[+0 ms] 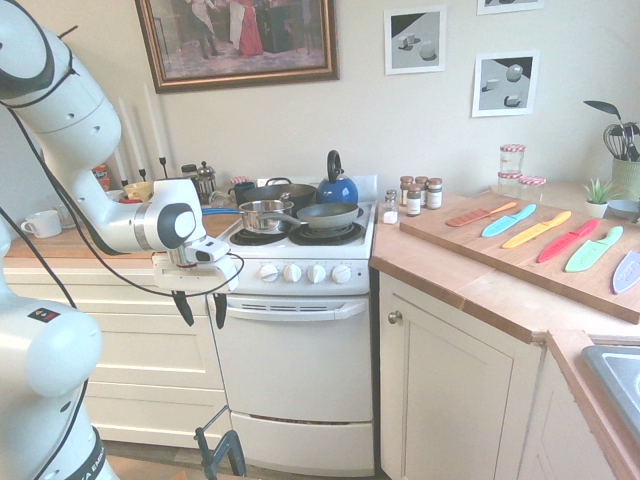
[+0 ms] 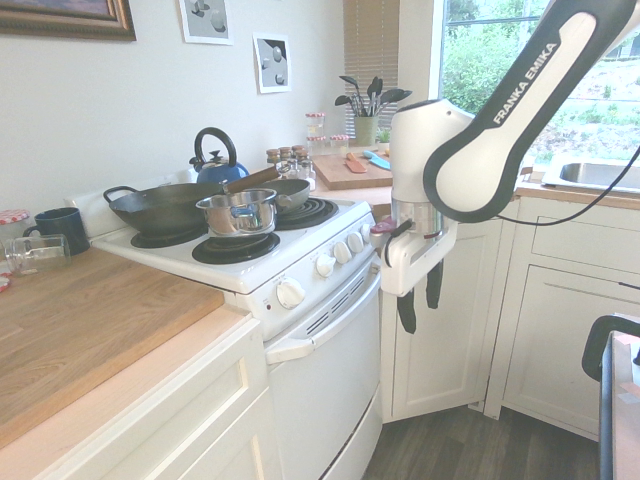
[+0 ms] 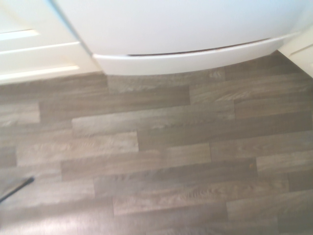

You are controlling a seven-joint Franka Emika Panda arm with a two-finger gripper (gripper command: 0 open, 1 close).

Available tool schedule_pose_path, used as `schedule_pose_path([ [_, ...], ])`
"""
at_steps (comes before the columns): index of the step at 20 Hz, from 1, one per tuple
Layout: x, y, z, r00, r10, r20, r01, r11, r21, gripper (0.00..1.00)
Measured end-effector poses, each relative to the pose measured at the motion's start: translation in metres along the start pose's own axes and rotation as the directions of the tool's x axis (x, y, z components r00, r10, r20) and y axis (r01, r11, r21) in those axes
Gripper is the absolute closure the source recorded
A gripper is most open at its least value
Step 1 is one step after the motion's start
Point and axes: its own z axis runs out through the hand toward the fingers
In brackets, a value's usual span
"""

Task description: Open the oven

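Note:
The white oven (image 1: 292, 372) stands between cream cabinets, its door shut and its white bar handle (image 1: 300, 308) running across the top of the door. My gripper (image 1: 202, 312) hangs at handle height by the handle's left end, fingers pointing down, open and holding nothing. From the other side, the gripper (image 2: 420, 300) sits out in front of the oven door (image 2: 325, 385), apart from the handle (image 2: 322, 328). The wrist view looks down past the oven's drawer panel (image 3: 186, 51) onto the wooden floor (image 3: 161, 156).
A small pot (image 1: 262, 214), pans (image 1: 325, 214) and a blue kettle (image 1: 337, 186) sit on the burners. Cream cabinets (image 1: 140, 350) flank the oven. A board with coloured knives (image 1: 540, 235) and spice jars (image 1: 420, 195) lie on the right counter.

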Motion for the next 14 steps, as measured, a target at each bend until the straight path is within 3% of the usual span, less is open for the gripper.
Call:
schedule_pose_path([
  [6,0.072,-0.042,0.04,0.999,0.05,-0.022,-0.049,0.997,0.059,0.0],
  [14,0.124,-0.109,0.044,0.996,0.031,-0.08,-0.022,0.993,0.113,0.0],
])
